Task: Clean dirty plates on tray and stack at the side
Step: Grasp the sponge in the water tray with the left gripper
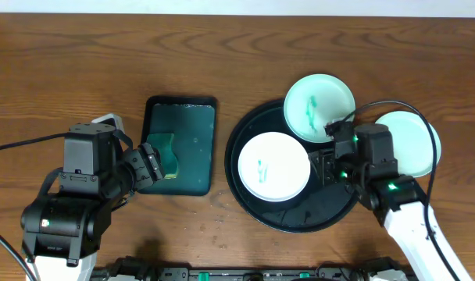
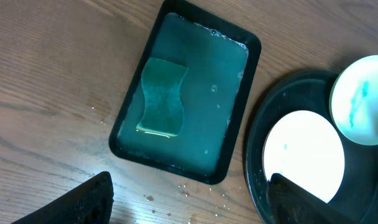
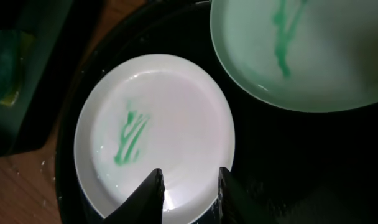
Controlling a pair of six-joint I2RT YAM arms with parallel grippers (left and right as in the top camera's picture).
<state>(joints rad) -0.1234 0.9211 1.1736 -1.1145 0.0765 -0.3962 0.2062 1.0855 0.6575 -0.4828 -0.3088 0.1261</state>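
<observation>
Overhead view: locate the black tray (image 1: 312,209) right of centre, carrying two of the dirty plates (image 1: 273,166): a white plate lying flat inside, smeared green, and a pale plate (image 1: 319,107) overlapping the far rim, also smeared. Locate a third plate (image 1: 413,140) off the tray on the bare table (image 1: 81,47), just beside the right rim, partly hidden by the arm, with no smear showing. Note the right gripper (image 1: 317,165) at the white plate's edge and the left gripper (image 1: 148,165) over the green tray (image 1: 198,183), by the sponge (image 1: 166,152). Left wrist view: confirm fingers (image 2: 92,199) spread wide, holding nothing, short of the sponge. Right wrist view: confirm fingers (image 3: 153,193) slightly parted above the white plate's near edge, clamping nothing. Judge the step as the approach to the second plate, with wiping not yet begun. Next: take up the sponge with the left gripper, seat the right fingers on the plate's rim, close, lift level, then wipe the smear.
</observation>
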